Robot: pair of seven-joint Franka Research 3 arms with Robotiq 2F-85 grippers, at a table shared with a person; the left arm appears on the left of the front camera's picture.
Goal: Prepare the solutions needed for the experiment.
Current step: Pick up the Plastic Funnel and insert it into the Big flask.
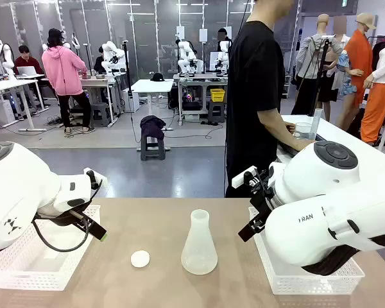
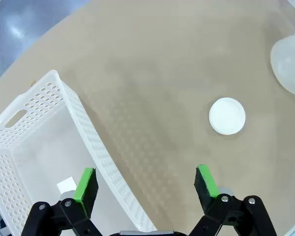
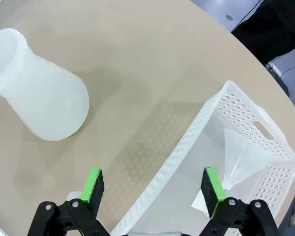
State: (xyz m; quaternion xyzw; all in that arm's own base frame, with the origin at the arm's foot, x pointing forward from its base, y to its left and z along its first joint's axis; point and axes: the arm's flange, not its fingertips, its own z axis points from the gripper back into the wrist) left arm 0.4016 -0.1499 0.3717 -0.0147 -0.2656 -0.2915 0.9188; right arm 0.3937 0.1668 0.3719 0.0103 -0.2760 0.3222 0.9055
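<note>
Hovering above the counter (image 1: 167, 218) with the left claw (image 2: 145, 172) spread wide and pinching nothing, straddling the near wall of a white perforated basket (image 2: 49, 123). Likewise holding the right claw (image 3: 151, 172) spread and empty across the wall of a second basket (image 3: 246, 113), just above a clear funnel (image 3: 241, 152) lying inside. Probably poised high like this to leave the middle free and keep each basket within easy reach. Standing upright at the counter's centre, seen from the front: a frosted conical flask (image 1: 199, 244), mouth open, with a small white round cap (image 1: 140, 258) lying flat at its 9 o'clock, apart from it, presumably left off for pouring in. Flanked by the baskets at 9 and 3 o'clock. Cannot make out any of the solutions inside the flask; looks pale and empty through the frosted wall, so preparation judged hardly begun. Beyond, at 1 o'clock, a person (image 1: 256, 96) turned to a neighbouring table, hands at something clear, too small to identify.
</note>
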